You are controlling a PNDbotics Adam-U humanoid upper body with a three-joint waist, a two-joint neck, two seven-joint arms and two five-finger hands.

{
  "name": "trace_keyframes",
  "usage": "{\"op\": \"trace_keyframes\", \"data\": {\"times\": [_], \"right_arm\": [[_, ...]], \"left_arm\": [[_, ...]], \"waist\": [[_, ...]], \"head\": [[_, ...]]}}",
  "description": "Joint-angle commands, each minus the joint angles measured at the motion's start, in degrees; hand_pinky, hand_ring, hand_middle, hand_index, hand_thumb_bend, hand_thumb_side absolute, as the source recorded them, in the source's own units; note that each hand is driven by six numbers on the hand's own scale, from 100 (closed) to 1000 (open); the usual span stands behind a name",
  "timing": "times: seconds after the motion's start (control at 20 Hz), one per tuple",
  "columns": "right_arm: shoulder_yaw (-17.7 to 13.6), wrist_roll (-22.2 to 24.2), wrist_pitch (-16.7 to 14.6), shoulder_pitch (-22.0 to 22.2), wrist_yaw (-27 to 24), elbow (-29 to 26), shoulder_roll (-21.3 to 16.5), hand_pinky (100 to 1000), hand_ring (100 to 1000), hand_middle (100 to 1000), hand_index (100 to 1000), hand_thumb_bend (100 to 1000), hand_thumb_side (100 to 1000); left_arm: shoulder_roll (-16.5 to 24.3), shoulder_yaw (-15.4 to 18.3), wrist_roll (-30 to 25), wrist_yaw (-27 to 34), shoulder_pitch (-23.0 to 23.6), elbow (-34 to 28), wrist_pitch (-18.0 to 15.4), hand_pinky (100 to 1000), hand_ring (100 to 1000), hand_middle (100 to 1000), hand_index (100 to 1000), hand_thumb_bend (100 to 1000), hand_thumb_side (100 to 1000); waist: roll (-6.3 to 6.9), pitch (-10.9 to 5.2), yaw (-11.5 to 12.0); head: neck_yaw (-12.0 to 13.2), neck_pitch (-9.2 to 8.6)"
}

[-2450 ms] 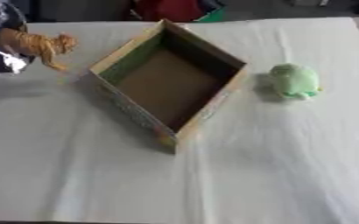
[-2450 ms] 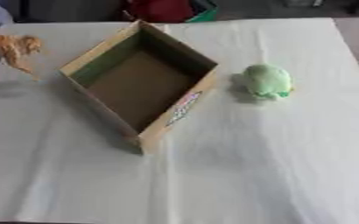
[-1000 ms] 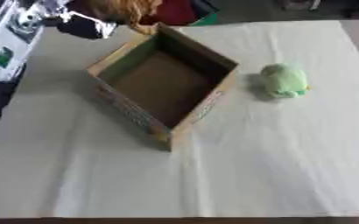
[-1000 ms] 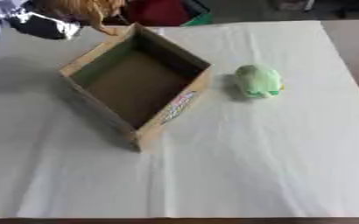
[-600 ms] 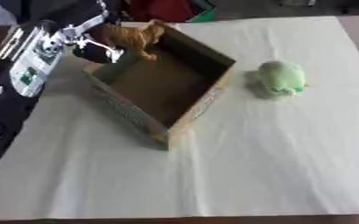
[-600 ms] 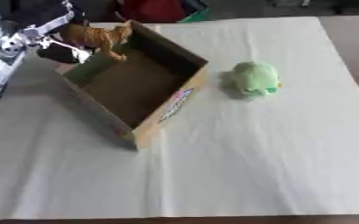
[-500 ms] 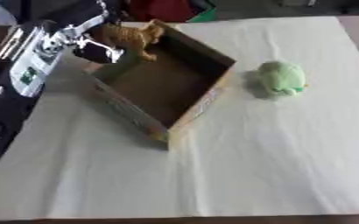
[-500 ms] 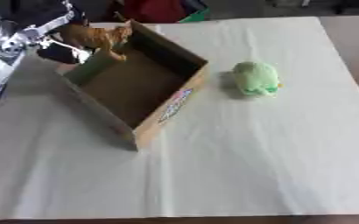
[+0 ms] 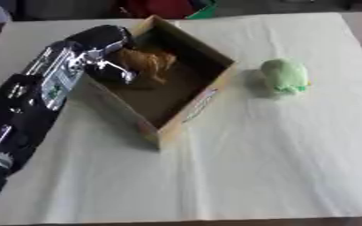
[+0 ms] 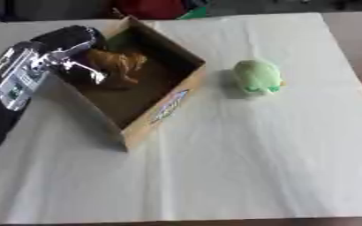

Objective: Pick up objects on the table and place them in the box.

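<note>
The left hand point(image 9: 107, 53) reaches into the box point(image 9: 207, 95), fingers opening to let go of the brown toy point(image 9: 147, 64).

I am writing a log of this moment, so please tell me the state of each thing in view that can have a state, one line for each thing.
cardboard box: open at the top, standing askew on the table.
brown toy animal: inside the box, being let go by the left hand.
left hand: in the box, opening to let go of the brown toy animal.
green plush toy: lying on the table to the right of the box, untouched.
right hand: not in view.
</note>
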Motion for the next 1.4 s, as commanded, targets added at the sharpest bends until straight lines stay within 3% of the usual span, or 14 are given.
{"op": "trace_keyframes", "data": {"times": [0.05,0.15,0.25,0.3,0.5,0.55,0.75,1.0,1.3,1.35,1.4], "right_arm": [[-0.4,0.2,-0.8,-1.8,1.7,1.8,-0.2,805,1000,742,824,100,1000],[-0.3,0.6,-1.0,-2.1,2.4,2.9,0.3,806,1000,745,824,100,1000],[-0.2,1.5,-1.5,-2.2,3.6,4.2,0.6,807,1000,748,825,100,1000],[-0.2,1.9,-1.7,-2.2,4.1,4.7,0.7,807,1000,749,825,100,1000],[-0.5,2.5,-2.3,-1.7,5.5,6.1,0.8,807,1000,748,824,100,1000],[-0.6,2.5,-2.4,-1.5,5.7,6.2,0.7,807,1000,748,824,100,1000],[-0.9,2.0,-2.3,-0.8,5.9,6.7,0.5,807,1000,749,824,100,1000],[-0.5,3.0,-2.9,-0.5,7.0,7.8,0.6,811,1000,759,831,100,1000],[0.1,5.8,-5.3,-0.4,9.3,9.7,0.7,821,1000,794,857,100,1000],[0.4,6.7,-6.0,-0.4,10.2,10.2,0.7,825,1000,805,866,100,1000],[0.4,7.6,-6.7,-0.5,11.0,10.7,0.9,830,1000,819,877,100,1000]], "left_arm": [[0.0,0.7,-0.8,-1.0,-2.0,0.9,-1.3,466,594,551,654,100,467],[-0.3,0.4,-2.6,-2.4,-2.1,1.3,-2.7,513,672,643,761,114,611],[-0.5,0.4,-4.5,-4.2,-2.2,1.1,-4.2,540,727,714,820,198,683],[-0.5,0.6,-5.0,-4.7,-2.3,0.8,-4.9,561,769,762,871,288,761],[-0.2,1.1,-7.1,-5.5,-2.5,-1.1,-6.0,600,821,812,916,469,913],[-0.1,1.1,-8.0,-5.2,-2.6,-1.7,-6.0,602,824,813,917,487,921],[0.6,1.1,-12.0,-3.5,-2.8,-4.7,-6.1,643,864,853,969,756,993],[1.4,2.3,-14.9,-2.1,-3.1,-7.3,-4.1,683,910,888,1000,1000,1000],[2.1,3.7,-13.3,-0.4,-3.0,-11.1,-0.8,697,923,899,1000,1000,1000],[2.3,3.9,-12.9,-0.5,-3.0,-12.0,-0.5,695,921,897,1000,983,1000],[2.4,4.1,-12.6,-0.5,-3.0,-12.7,-0.3,694,918,894,1000,896,1000]], "waist": [[-0.04,-0.98,-0.1],[0.01,-0.81,-0.1],[0.05,-0.72,-0.1],[0.07,-0.70,0.0],[0.16,-0.83,0.3],[0.17,-0.93,0.4],[0.19,-1.41,0.9],[0.18,-1.83,1.3],[-0.06,-2.07,1.7],[-0.10,-2.07,1.8],[-0.12,-2.08,1.8]], "head": [[-0.2,-0.20],[-0.3,-0.24],[-0.4,-0.14],[-0.4,-0.07],[-0.5,0.31],[-0.6,0.47],[-0.8,0.91],[-1.0,0.88],[-1.1,0.79],[-1.2,0.75],[-1.3,0.71]]}}
